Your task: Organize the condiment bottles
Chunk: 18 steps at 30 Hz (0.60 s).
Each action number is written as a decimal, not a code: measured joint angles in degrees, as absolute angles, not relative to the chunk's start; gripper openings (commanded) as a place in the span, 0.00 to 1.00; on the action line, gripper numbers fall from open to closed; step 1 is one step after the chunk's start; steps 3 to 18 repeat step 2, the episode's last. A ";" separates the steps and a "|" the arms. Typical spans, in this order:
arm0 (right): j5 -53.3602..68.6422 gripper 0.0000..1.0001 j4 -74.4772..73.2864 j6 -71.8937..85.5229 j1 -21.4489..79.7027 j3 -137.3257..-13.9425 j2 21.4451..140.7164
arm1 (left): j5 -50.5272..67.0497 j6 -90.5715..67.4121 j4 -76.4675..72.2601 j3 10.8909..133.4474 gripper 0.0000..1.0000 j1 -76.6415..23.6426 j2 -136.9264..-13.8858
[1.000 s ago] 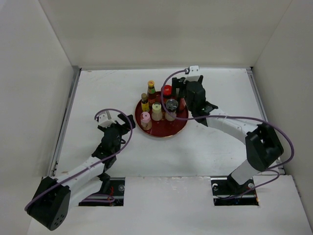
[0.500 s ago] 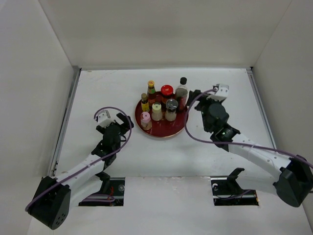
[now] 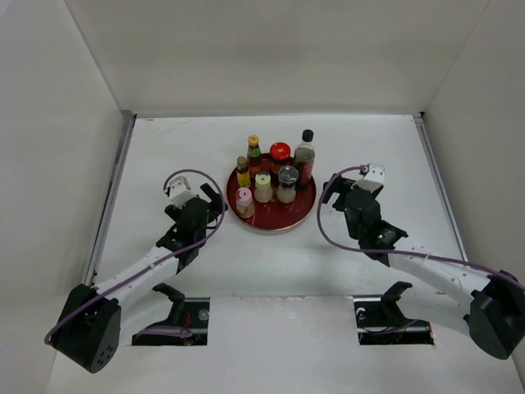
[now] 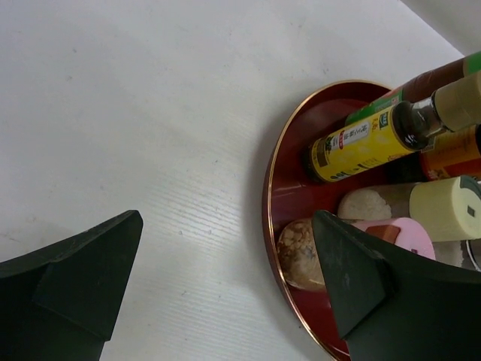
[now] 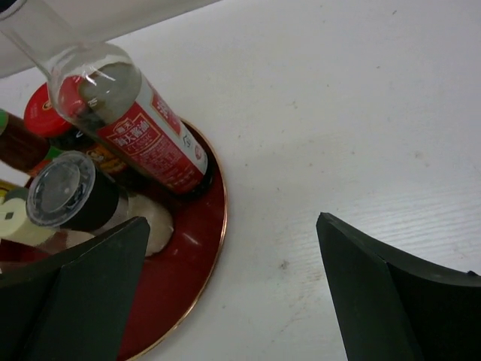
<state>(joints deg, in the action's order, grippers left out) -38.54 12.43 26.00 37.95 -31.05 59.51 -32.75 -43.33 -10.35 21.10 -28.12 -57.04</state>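
Hovering beside the round red tray (image 3: 272, 222), my left fingers (image 3: 216, 202) and right fingers (image 3: 330, 194) gape wide, holding nothing. All the small condiment bottles (image 3: 262, 187) stand upright on it, midway across the tabletop (image 3: 164, 148). The pink-capped jar (image 3: 244, 201) lies just right of my left fingers (the nearer pair); the tall dark black-capped bottle (image 3: 305, 158) stands left of my right.

Matt white table (image 4: 150, 113), faintly grained like painted wood. Glossy red tray (image 4: 289, 214), lacquer-like, with thin gold-coloured rim. Tall bottle (image 5: 101, 79) clear and shiny, glossy red label. Small yellow bottle (image 4: 361, 147) glossy. Cream cap (image 4: 443, 210) smooth plastic. Jaws matt black plastic.
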 measured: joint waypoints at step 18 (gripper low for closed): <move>-37.50 1.00 11.70 26.26 38.00 -31.09 59.61 | -32.75 -43.33 -9.72 21.10 1.00 -28.16 -57.01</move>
